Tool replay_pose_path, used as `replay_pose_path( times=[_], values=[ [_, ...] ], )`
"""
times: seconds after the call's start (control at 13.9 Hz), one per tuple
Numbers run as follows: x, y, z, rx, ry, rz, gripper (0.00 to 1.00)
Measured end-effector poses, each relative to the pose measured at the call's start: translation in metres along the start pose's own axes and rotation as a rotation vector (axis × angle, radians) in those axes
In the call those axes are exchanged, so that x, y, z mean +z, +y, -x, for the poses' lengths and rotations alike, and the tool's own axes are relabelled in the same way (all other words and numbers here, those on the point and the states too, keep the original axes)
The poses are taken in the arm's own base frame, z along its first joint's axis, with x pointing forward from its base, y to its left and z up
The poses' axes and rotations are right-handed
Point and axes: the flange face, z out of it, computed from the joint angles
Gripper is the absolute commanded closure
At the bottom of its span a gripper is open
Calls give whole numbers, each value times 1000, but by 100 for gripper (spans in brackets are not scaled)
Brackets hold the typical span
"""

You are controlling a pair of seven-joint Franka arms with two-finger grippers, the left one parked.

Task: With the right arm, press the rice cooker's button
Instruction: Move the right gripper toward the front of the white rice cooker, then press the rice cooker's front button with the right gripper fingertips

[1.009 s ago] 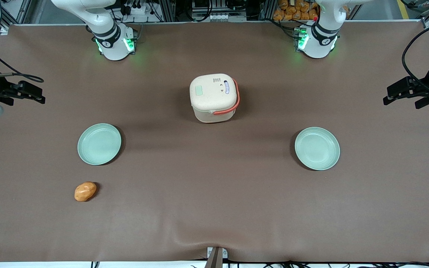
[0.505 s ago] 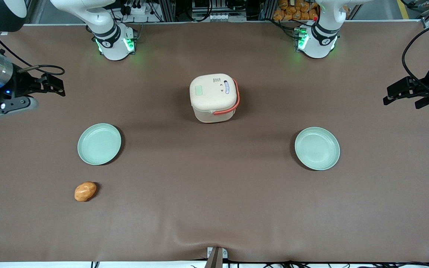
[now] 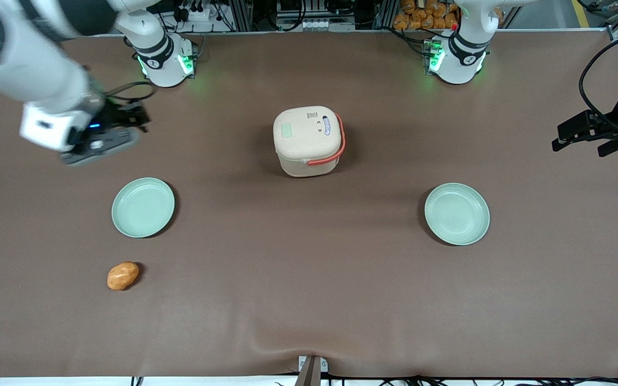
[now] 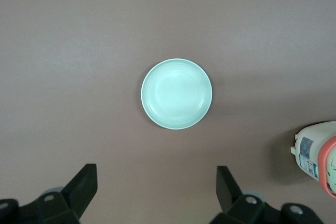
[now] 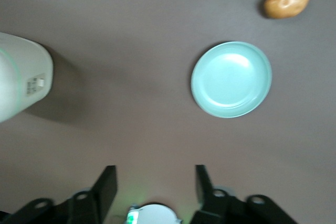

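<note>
A cream rice cooker stands mid-tabletop; its small pale green button lies flat on the rigid lid, likely needing one firm downward fingertip press. The right arm's gripper, fingers parted and empty, hovers well apart toward the working arm's end, with bare tabletop between.

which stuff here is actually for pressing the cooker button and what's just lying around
For the job:
small pale green button on the cream rice cooker lid
black two-finger gripper, open, above the table toward the working arm's end

Just lying about:
two pale green round plates
orange-brown potato
</note>
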Motion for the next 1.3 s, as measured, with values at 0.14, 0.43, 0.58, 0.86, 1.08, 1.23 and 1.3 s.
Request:
replay_pose_path(
  times=[0.14, 0.43, 0.58, 0.86, 1.08, 1.23, 1.3],
  values=[
    [15, -63, -7, 62, -34, 31, 97],
    [62, -165, -23, 99, -69, 97, 100],
    [82, -180, -33, 90, -89, 78, 100],
    [103, -197, -52, 99, -98, -46, 100],
    [122, -209, -61, 95, -115, -76, 100],
    [140, -225, -65, 87, -145, -98, 100],
    [150, -232, -67, 83, -152, -102, 100]
  ],
)
